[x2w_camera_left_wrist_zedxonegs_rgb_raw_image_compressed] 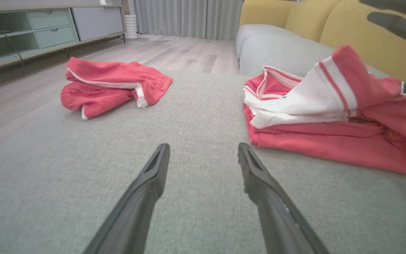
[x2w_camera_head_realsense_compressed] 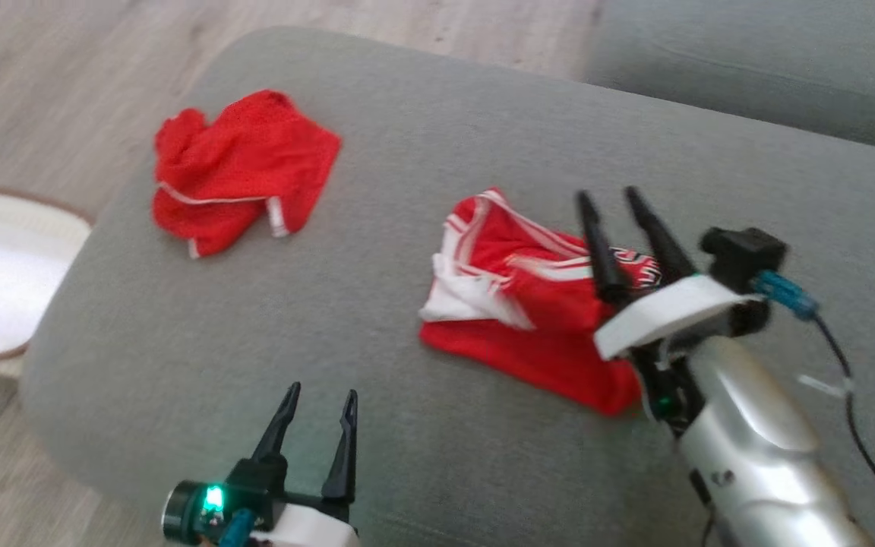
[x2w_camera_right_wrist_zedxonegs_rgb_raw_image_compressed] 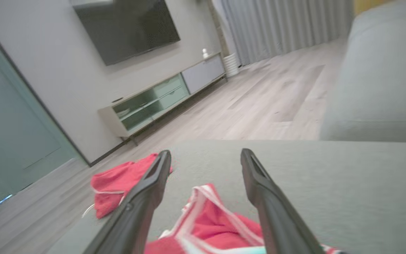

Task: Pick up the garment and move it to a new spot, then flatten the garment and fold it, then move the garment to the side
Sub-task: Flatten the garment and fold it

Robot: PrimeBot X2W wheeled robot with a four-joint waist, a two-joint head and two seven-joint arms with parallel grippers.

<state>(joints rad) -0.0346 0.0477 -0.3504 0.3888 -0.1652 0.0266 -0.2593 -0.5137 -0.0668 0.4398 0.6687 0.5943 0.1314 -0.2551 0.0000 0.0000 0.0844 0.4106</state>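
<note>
The right gripper (x2w_camera_head_realsense_compressed: 605,194) hovers with its two dark fingers spread wide, gripping nothing, just over the crumpled red-and-white jersey garment (x2w_camera_head_realsense_compressed: 517,308) on the grey fabric cushion (x2w_camera_head_realsense_compressed: 422,425) — the left gripper (x2w_camera_head_realsense_compressed: 323,390), likewise spread, sits well apart.

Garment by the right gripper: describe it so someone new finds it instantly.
On the big grey cushion lie two red garments. Take the one by the right gripper, the striped garment. Unlike the mesh garment farther left, it has a broad white panel and stripes.
</note>
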